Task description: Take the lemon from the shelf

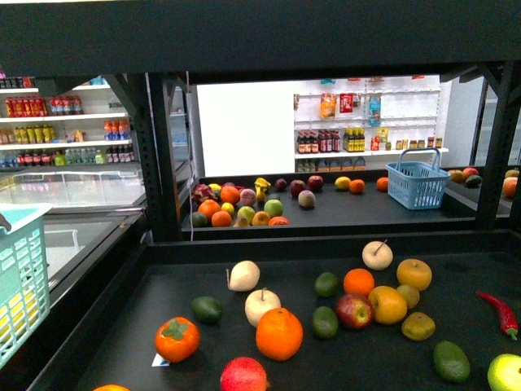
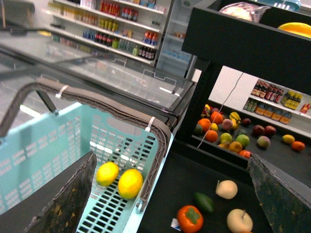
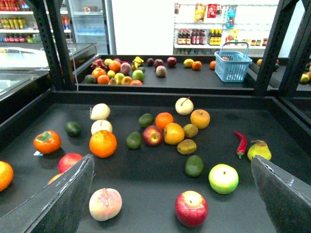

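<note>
Two yellow lemons (image 2: 107,173) (image 2: 130,183) lie side by side on the slotted floor of a turquoise basket (image 2: 58,141) at the left end of the shelf (image 1: 130,318). My left gripper (image 2: 171,158) hangs open above the basket's rim, one dark finger (image 2: 63,204) over the basket and the other over the black deck (image 2: 170,194). My right gripper (image 3: 171,159) is open and empty over the deck (image 3: 146,179), above a red apple (image 3: 191,208) and a green apple (image 3: 223,178). Two yellow-orange round fruits (image 1: 387,305) (image 1: 413,274) sit among the produce; I cannot tell their kind. Neither arm shows in the front view.
Loose fruit covers the deck: an orange (image 1: 279,333), a persimmon (image 1: 177,339), pale pears (image 1: 262,306), avocados (image 1: 207,309), a red chili (image 1: 501,314). Behind a black rim stands a second deck with more fruit and a blue basket (image 1: 417,185). Black posts (image 1: 161,155) frame the stand.
</note>
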Controlling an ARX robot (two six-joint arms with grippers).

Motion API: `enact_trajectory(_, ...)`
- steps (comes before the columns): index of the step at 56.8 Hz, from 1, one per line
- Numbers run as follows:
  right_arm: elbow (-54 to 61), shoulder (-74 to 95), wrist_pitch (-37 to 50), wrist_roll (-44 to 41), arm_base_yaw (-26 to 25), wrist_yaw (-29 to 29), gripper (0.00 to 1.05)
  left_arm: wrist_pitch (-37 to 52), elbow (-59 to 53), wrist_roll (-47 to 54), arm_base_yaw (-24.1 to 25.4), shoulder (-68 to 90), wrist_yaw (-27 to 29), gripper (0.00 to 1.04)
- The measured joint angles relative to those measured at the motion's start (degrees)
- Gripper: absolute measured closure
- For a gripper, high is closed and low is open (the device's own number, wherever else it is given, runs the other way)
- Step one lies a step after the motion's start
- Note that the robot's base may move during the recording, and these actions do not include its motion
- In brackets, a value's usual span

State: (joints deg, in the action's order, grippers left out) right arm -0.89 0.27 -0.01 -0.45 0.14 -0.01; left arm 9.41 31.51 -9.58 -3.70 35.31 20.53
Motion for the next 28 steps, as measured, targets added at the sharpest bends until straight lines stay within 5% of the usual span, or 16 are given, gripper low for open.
enact_trajectory(8, 0.0, 0.0, 0.0, 0.0, 0.0, 0.0, 0.07, 0.4, -3.1, 7.3, -17.3, -8.7, 16.8, 0.08)
enact_trajectory(13, 0.0, 0.0, 0.0, 0.0, 0.0, 0.0, 0.07, -11.5, -3.4, 8.3, -24.8, -13.5, 9.6, 0.24)
enact_trajectory(28, 0.0, 0.0, 0.0, 0.0, 0.0, 0.0, 0.07, -11.4, -16.7, 8.9, -18.5, -21.7, 0.7, 0.72)
